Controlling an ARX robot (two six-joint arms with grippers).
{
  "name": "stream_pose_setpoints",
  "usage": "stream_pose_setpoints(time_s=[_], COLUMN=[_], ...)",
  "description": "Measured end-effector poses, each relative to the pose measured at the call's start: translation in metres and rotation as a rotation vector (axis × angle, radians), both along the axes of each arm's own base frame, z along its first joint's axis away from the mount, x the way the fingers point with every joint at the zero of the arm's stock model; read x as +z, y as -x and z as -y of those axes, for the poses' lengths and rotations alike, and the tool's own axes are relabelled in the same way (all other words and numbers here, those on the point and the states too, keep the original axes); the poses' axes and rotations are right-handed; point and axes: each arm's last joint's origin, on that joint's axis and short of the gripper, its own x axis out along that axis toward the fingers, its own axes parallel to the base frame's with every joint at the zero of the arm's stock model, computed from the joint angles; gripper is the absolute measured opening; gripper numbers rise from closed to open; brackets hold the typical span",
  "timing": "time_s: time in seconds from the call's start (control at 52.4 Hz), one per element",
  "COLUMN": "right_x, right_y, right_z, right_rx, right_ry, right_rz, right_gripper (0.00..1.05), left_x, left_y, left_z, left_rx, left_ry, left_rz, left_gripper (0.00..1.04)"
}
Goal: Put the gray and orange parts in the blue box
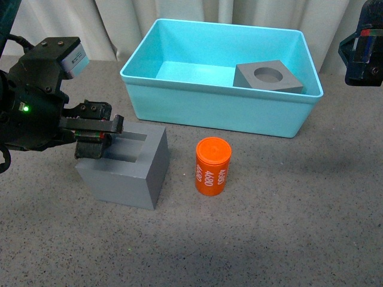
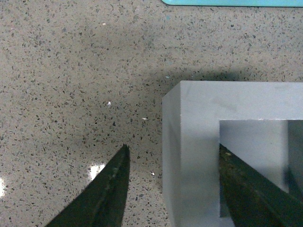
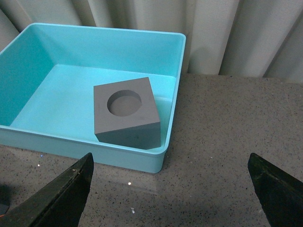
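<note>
A gray cube with a square recess (image 1: 128, 170) stands on the table at the left. My left gripper (image 1: 99, 134) is open and straddles one of its walls. In the left wrist view one finger (image 2: 251, 189) is inside the recess of that cube (image 2: 189, 156) and the other finger (image 2: 104, 189) is outside. The orange cylinder (image 1: 213, 166) with white numerals stands upright to the cube's right. The blue box (image 1: 209, 107) behind holds a tilted gray cube with a round recess (image 1: 268, 78). My right gripper (image 1: 364, 51) hangs open, high at the right, to the right of the box's (image 3: 28, 61) corner and the round-recess cube (image 3: 125, 113).
The speckled grey tabletop (image 1: 287, 227) stretches in front of and to the right of the box. A pale curtain (image 1: 119, 24) hangs behind the box.
</note>
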Motion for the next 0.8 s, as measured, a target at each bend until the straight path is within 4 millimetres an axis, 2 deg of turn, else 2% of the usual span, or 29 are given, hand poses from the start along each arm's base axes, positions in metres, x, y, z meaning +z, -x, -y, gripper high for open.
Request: stream_pose_setpoints(time_s=[0.095, 0.172, 0.229, 0.439, 0.534, 0.649, 0.725, 0.801], right_x=[0.000, 0.000, 0.000, 0.000, 0.000, 0.000, 0.000, 0.000], right_y=[0.000, 0.000, 0.000, 0.000, 0.000, 0.000, 0.000, 0.000], right_z=[0.000, 0.000, 0.000, 0.000, 0.000, 0.000, 0.000, 0.000], right_rx=[0.000, 0.000, 0.000, 0.000, 0.000, 0.000, 0.000, 0.000], right_ry=[0.000, 0.000, 0.000, 0.000, 0.000, 0.000, 0.000, 0.000], right_rz=[0.000, 0.000, 0.000, 0.000, 0.000, 0.000, 0.000, 0.000], right_gripper=[0.95, 0.95, 0.95, 0.95, 0.95, 0.95, 0.95, 0.95], left_x=[0.001, 0.002, 0.003, 0.014, 0.035, 0.072, 0.100, 0.118], left_y=[-0.001, -0.001, -0.001, 0.000, 0.000, -0.006, -0.018, -0.032], left_z=[0.001, 0.003, 0.003, 0.006, 0.011, 0.022, 0.031, 0.036], left_rx=[0.002, 0.005, 0.015, 0.030, 0.029, 0.023, 0.027, 0.038], left_ry=[-0.003, -0.006, -0.003, -0.003, 0.024, 0.077, 0.122, 0.168], left_rz=[-0.003, -0.003, -0.002, 0.012, 0.067, 0.188, 0.309, 0.413], left_gripper=[0.42, 0.26, 0.18, 0.16, 0.16, 0.16, 0.16, 0.16])
